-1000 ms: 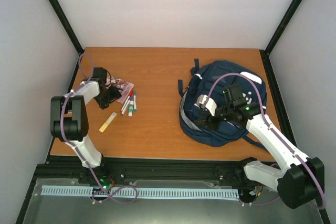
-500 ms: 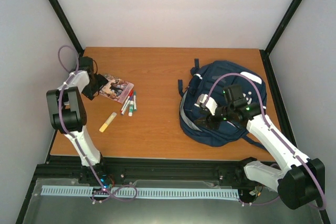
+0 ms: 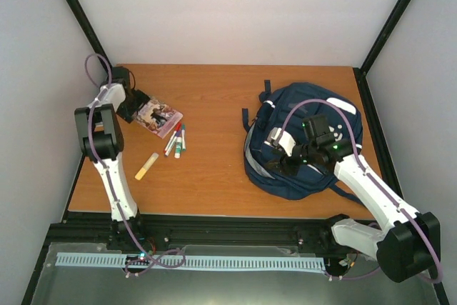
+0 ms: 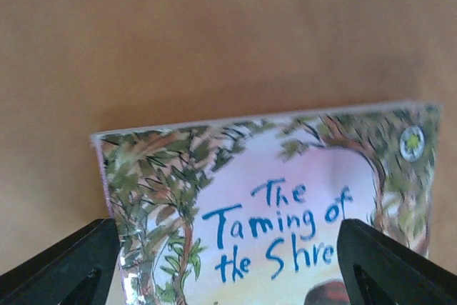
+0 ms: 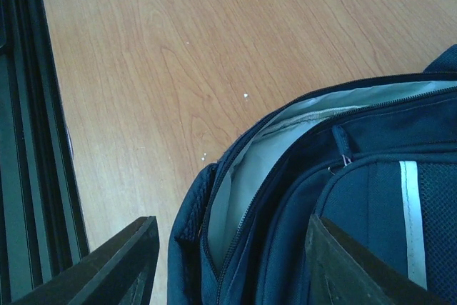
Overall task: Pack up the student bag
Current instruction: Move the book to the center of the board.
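Note:
The student bag (image 3: 303,137), a large navy backpack, lies at the right of the table with its main zip gaping and pale grey lining (image 5: 250,169) showing. My right gripper (image 3: 280,164) hovers open over the bag's near-left edge; in the right wrist view the right gripper (image 5: 228,269) has one finger over the wood and the other over the bag's front panel. At the far left lies a paperback book (image 3: 158,117) titled "The Taming of the Shre…" (image 4: 278,212). My left gripper (image 3: 136,107) stands open at the book's left end, both fingertips (image 4: 68,269) low over it.
Several markers (image 3: 176,139) lie just right of the book, and a yellow highlighter (image 3: 147,166) lies nearer the front. Dark straps (image 3: 266,91) trail from the bag's far side. Black frame posts and a rail (image 5: 21,141) border the table.
My left gripper pulled back toward the far-left corner and opened wider, uncovering the book. The right arm stayed over the bag's edge, its jaws unchanged.

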You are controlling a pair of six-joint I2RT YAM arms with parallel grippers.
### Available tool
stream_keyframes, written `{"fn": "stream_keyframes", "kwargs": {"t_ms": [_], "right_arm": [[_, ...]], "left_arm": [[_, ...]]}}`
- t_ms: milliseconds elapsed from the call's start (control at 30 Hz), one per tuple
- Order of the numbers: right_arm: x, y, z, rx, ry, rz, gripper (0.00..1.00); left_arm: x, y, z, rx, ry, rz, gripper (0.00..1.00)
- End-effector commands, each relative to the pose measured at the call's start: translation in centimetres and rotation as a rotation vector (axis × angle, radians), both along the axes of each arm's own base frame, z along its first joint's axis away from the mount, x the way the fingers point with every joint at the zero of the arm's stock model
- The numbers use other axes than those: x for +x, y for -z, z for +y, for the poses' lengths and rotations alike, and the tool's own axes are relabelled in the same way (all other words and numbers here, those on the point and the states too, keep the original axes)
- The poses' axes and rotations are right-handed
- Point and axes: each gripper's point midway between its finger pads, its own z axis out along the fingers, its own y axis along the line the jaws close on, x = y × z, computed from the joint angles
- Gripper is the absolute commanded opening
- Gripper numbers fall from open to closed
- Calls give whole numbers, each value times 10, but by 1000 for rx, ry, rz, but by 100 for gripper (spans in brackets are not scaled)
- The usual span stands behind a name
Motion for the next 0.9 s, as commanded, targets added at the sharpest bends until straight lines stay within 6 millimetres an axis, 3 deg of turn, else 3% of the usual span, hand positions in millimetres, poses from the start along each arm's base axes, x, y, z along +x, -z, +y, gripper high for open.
{"fn": "stream_keyframes", "kwargs": {"t_ms": [0,100,367,667,867], "right_arm": [[3,5,2,-5,2,4,58],[4,9,2,-13,4,17,58],[6,16,3,-26,7,44,57],[6,18,4,-24,4,59,56],[17,12,5,-15,42,49,52]], "left_arm": [[31,23,-16,-75,119,22,85],[42,31,-23,-70,191,42,84],[53,47,-67,-94,395,69,80],[56,55,-162,-20,668,95,78],[27,68,-226,13,867,151,74]]}}
